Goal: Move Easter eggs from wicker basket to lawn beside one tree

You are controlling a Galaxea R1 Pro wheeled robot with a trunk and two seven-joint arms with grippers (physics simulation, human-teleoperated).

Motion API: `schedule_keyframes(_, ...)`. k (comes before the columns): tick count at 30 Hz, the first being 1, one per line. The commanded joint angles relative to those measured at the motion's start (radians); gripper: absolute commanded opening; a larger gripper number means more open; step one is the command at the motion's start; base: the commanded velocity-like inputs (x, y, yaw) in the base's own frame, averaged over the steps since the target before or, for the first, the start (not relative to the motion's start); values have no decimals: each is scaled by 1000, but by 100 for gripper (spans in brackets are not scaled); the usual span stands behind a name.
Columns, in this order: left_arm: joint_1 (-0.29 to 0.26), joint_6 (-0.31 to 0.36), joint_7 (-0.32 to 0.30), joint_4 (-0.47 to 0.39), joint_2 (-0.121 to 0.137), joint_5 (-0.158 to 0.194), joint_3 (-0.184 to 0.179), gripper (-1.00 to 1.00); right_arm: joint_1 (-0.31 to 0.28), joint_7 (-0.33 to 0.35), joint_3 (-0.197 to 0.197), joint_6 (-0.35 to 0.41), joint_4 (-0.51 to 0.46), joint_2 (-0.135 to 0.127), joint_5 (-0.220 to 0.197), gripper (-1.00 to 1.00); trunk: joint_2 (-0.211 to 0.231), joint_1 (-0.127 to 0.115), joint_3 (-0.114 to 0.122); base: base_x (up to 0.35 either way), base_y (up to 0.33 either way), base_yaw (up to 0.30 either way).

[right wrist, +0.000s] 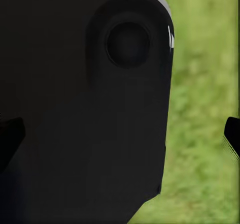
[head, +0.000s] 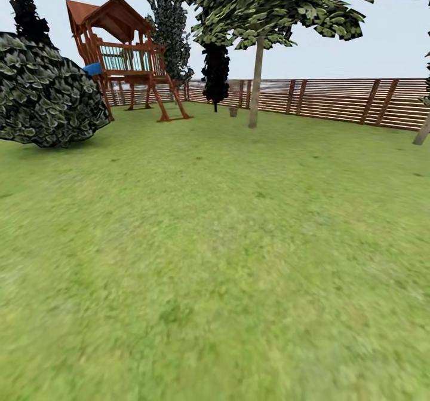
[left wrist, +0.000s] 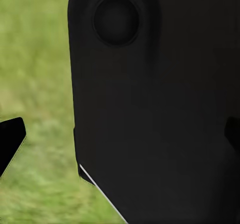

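The lawn (head: 227,257) spreads out wide and green ahead of me in the head view. A tree (head: 257,84) with a pale, slim trunk and a light green crown stands at the far side, near the fence. The Easter eggs can't be made out, but the wicker basket is in view, small and far off, just left of the pale trunk. In the left wrist view, my left gripper (left wrist: 120,139) is open, its dark fingertips (left wrist: 10,141) spread to the picture's edges in front of a black part of the robot's body. My right gripper (right wrist: 120,134) is open in the same way, with a fingertip (right wrist: 232,134) over grass.
A wooden playset (head: 125,54) stands at the far left and a big dark bush (head: 48,96) sits closer on the left. A dark cypress-like tree (head: 215,72) and the brown slat fence (head: 334,99) close off the back. Another pale trunk (head: 423,131) leans at the right edge.
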Motion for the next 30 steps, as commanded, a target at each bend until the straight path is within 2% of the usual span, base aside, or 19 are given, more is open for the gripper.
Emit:
schedule_keyframes(1, 1, -1, 0, -2, 0, 1, 0, 100, -1, 0, 0, -3, 1, 0, 1, 100, 0, 1, -1, 327, 0, 0)
schedule_keyframes(30, 1, -1, 0, -1, 0, 1, 0, 100, -1, 0, 0, -4, 1, -2, 1, 100, 0, 1, -1, 328, 0, 0)
